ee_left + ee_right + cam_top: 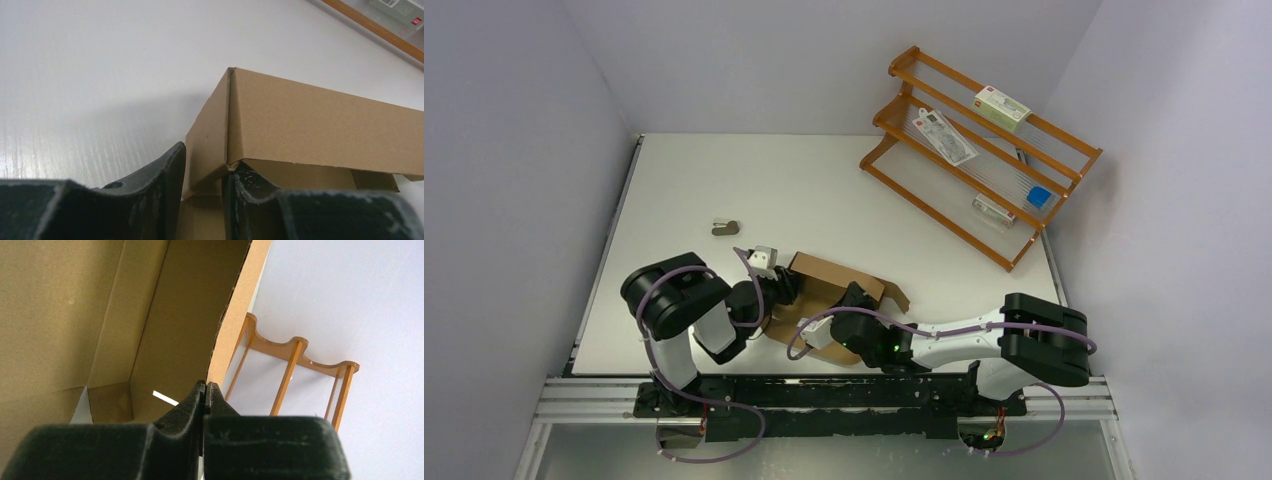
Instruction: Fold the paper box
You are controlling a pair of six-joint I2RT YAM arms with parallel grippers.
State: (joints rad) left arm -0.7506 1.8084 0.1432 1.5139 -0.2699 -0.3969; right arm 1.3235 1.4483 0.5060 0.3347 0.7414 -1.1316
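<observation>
The brown paper box [829,275] stands partly folded near the table's front middle, walls raised and a flap [894,295] hanging off to the right. My left gripper [781,290] is at its left end. In the left wrist view the fingers [167,170] straddle the box's end wall [207,135], one outside and one inside, and the left gripper [205,175] is closing on that wall. My right gripper [852,300] reaches into the box from the front. In the right wrist view the right gripper [205,386] is shut, its tips pressed together at the lower edge of a raised wall [235,325].
An orange three-tier rack [984,150] stands at the back right with white packages [1002,105] and a blue item [1039,197] on it. It shows behind the box wall as rack posts [290,370]. A small grey object [725,227] lies left of centre.
</observation>
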